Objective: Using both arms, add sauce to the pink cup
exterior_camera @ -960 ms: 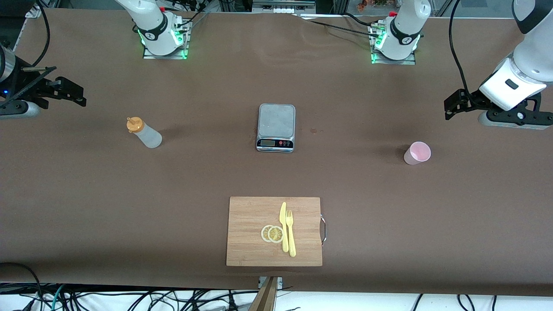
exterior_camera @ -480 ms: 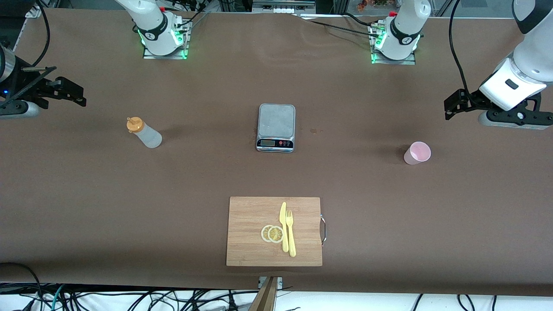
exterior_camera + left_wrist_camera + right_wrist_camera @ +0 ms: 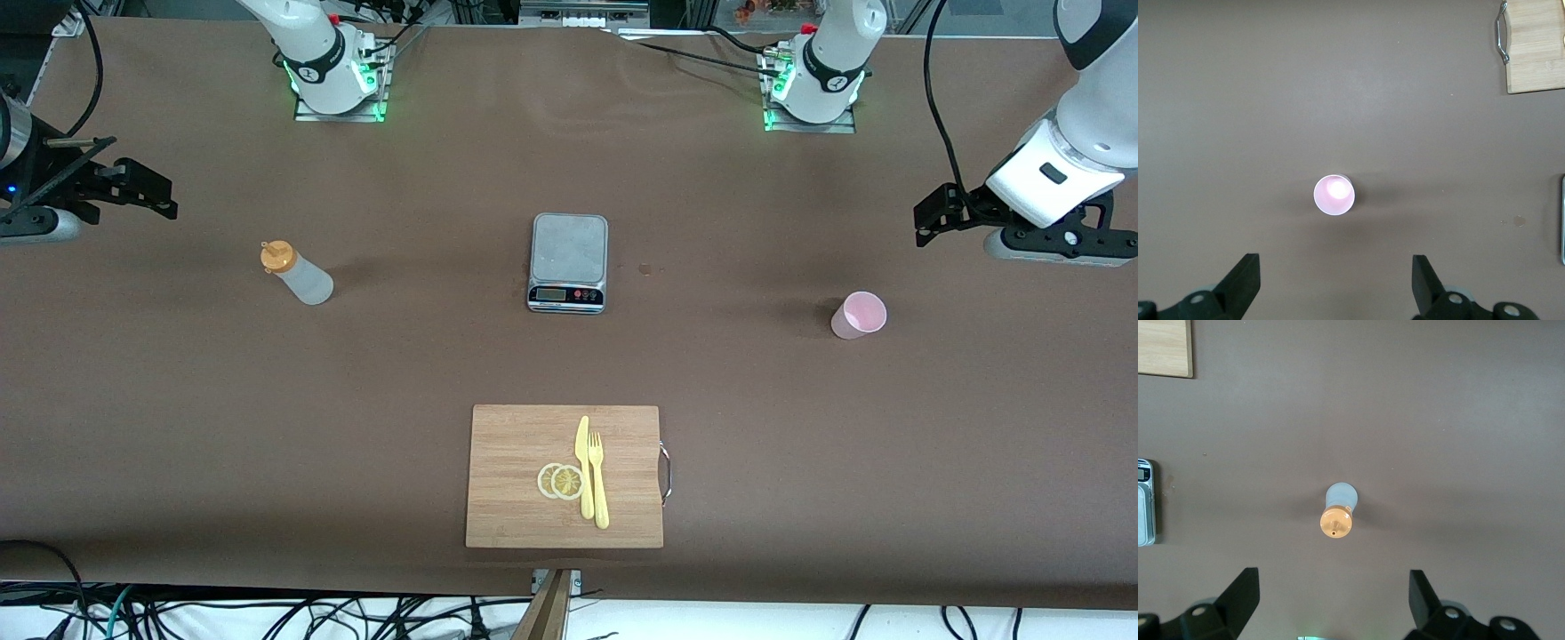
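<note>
Nothing moved since before: your left claw (image 3: 1331,288) and right claw (image 3: 1333,607) stayed spread, high over upright cup (image 3: 1334,195) and orange-capped sauce (image 3: 1339,510).

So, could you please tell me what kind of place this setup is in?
Most likely a robotics lab bench staged as a kitchen: two bolted-down arms, a brown table with loose cables along its edge, and a scale and cutting board.

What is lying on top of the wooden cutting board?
On the wooden cutting board lie two lemon slices, overlapping, a yellow knife and a yellow fork side by side. The part of the board beneath them is covered.
</note>
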{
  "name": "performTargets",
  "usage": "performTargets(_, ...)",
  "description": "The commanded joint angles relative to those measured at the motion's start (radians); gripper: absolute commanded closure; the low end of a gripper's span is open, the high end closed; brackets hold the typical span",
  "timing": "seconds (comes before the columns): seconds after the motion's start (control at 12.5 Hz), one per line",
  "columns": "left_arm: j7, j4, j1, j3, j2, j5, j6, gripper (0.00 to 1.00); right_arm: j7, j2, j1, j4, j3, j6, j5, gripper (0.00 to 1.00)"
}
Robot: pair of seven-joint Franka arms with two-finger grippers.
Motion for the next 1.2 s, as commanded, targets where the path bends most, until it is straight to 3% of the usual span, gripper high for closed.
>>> performTargets(0.0, 0.002, 0.025, 0.001, 0.001, 0.009, 0.004, -0.021, 0.0, 0.014, -0.001, 0.002, 0.001, 0.003, 0.007, -0.006, 0.01)
performTargets(1.12, 0.003, 0.059, 0.001, 0.001, 0.0, -0.042, -0.119, 0.0, 0.016, -0.001, 0.002, 0.0, 0.003, 0.007, -0.006, 0.01)
